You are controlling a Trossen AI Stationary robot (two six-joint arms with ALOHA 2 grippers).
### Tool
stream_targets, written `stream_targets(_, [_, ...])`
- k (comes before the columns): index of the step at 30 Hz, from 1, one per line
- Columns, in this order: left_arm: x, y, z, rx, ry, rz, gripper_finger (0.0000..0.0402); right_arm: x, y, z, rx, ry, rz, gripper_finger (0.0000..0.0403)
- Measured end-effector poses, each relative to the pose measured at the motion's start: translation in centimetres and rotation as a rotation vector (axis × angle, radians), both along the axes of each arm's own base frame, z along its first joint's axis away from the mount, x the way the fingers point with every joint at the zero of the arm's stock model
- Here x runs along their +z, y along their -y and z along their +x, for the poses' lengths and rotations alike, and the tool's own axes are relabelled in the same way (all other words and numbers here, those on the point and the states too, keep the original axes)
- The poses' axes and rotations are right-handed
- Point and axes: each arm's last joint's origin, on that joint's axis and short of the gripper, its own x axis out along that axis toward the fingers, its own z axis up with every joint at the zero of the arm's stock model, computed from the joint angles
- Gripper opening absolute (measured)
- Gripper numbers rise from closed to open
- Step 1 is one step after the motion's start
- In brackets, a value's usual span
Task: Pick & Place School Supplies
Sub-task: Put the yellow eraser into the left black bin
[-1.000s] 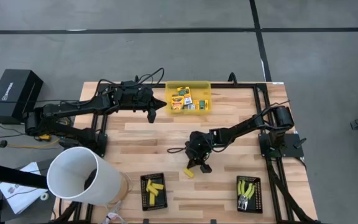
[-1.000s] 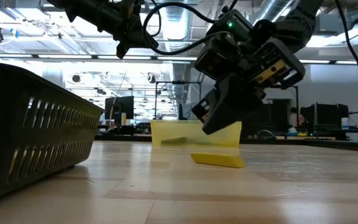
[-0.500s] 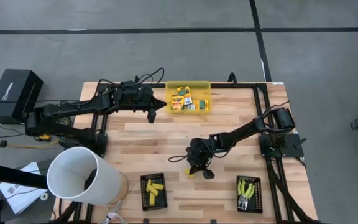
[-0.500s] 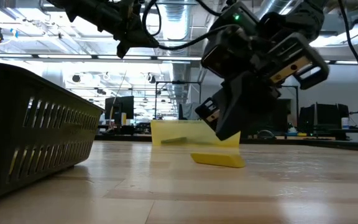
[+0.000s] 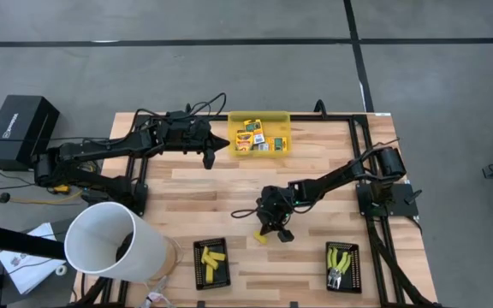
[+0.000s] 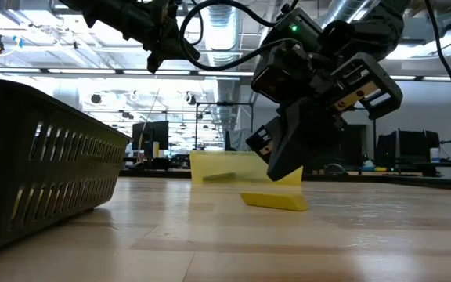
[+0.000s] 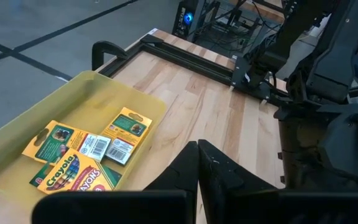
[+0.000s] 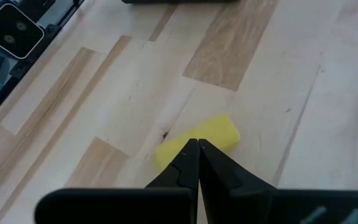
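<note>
Jaws pressed together and holding nothing, the right gripper hangs just above a yellow stick lying flat on the table — slightly lower and drawn back from half a second ago. The left gripper (also closed) waits beside the yellow bin — unmoved.

closed left gripper, printed boxes, yellow bin

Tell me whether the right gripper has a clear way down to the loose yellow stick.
Probably yes: the right gripper hangs shut just above the yellow stick, nothing between them, but it must open first.
</note>
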Motion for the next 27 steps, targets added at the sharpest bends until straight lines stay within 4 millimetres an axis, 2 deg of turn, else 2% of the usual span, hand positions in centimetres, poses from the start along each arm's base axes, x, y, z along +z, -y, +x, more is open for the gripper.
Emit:
stream_targets(13, [0.0, 0.0, 0.0, 0.0, 0.0, 0.0, 0.0, 0.0, 0.0, 0.0, 0.005, 0.001, 0.001, 0.0])
stream_targets(16, [0.0, 0.0, 0.0, 0.0, 0.0, 0.0, 0.0, -1.2, -0.1, 0.2, 0.001, -0.023, 0.023, 0.0])
stream_targets(20, [0.0, 0.0, 0.0, 0.0, 0.0, 0.0, 0.0, -1.5, -0.1, 0.5, -0.017, -0.023, 0.049, 0.0])
stream_targets(27, [0.0, 0.0, 0.0, 0.0, 0.001, 0.001, 0.0, -1.3, 1.0, 0.8, -0.045, -0.032, 0.049, 0.0])
